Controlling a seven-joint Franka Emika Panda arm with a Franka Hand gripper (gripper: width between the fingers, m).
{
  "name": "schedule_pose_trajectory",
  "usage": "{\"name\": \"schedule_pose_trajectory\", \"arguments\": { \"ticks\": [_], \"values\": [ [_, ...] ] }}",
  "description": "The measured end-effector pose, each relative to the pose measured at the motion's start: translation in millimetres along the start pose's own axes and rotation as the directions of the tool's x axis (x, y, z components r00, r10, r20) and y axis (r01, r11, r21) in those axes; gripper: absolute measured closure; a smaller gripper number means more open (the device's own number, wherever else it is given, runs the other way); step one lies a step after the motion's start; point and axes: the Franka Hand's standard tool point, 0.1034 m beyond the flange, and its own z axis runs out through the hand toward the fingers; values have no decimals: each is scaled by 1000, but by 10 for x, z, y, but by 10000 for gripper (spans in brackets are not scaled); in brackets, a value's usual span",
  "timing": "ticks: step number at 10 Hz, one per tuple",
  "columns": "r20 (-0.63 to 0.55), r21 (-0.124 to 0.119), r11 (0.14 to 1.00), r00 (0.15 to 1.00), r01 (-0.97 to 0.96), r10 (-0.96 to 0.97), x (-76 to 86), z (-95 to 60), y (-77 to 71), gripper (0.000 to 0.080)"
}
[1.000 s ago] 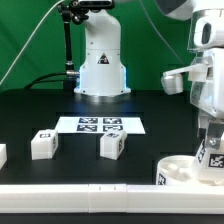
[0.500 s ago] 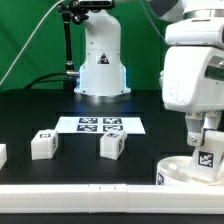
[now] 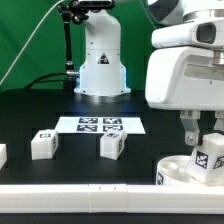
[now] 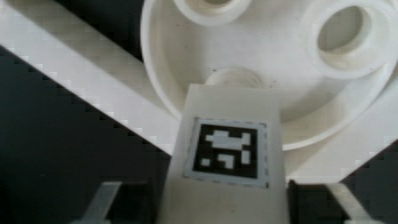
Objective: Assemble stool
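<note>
Since half a second ago, the arm (image 3: 185, 70) has stayed over the same spot; a tagged leg (image 3: 209, 158) is held clenched in the hand (image 3: 205, 140) over the seat (image 3: 177, 169).

The round white seat (image 3: 178, 166) lies flat at the lower right of the frame; close up, its face (image 4: 249, 55) shows round holes. The raised leg (image 3: 208, 157), a blocky white piece, stands upright over the seat's right side with its tag facing out (whether it touches the seat I cannot tell). The middle leg (image 3: 113, 145) sits loose at lower centre and the left leg (image 3: 43, 144) at lower left, both tagged. The edge leg (image 3: 2, 155) is cut off by the left border.
</note>
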Motion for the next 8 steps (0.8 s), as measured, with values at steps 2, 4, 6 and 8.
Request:
{"name": "schedule_pose_trajectory", "arguments": {
  "ticks": [2,4,6,8],
  "values": [
    [-9,6,988,988,-155,155,7,-5,-1,441],
    [-52,32,922,921,-386,387,-28,-9,-17,448],
    [-76,68,824,821,-562,566,-62,17,-86,452],
    [-99,106,711,704,-695,703,-71,27,-131,453]
  ]
}}
